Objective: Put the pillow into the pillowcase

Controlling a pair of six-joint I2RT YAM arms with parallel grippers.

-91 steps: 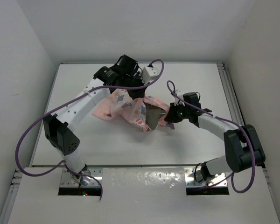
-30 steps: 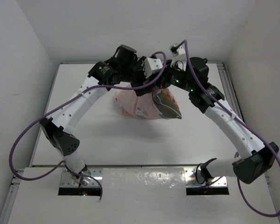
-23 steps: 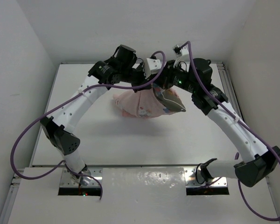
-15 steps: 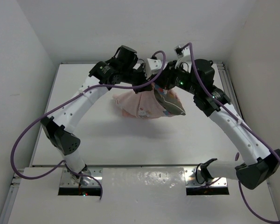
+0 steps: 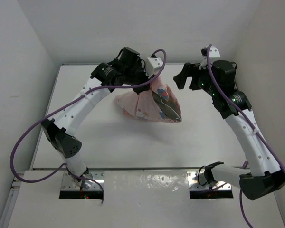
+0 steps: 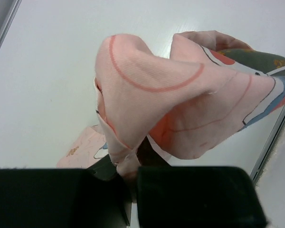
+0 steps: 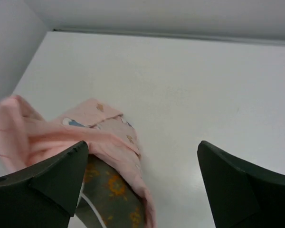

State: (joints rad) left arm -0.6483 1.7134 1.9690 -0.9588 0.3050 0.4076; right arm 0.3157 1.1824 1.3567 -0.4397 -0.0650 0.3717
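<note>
The pink pillowcase (image 5: 137, 102) hung over the far part of the white table (image 5: 85, 142). The grey pillow (image 5: 167, 107) was partly inside it and stuck out on the right. The left claw (image 6: 131, 172) was closed tight on the pillowcase's top. The right claw (image 5: 182, 78) was wide open near the cloth and held nothing.

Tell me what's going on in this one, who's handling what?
The left arm's fingers are shut on a bunched fold of the pink pillowcase, holding it up over the far part of the table. The olive-grey pillow sits partly inside, one end showing on the right. The right arm's fingers are open, off to the side, touching neither.
</note>
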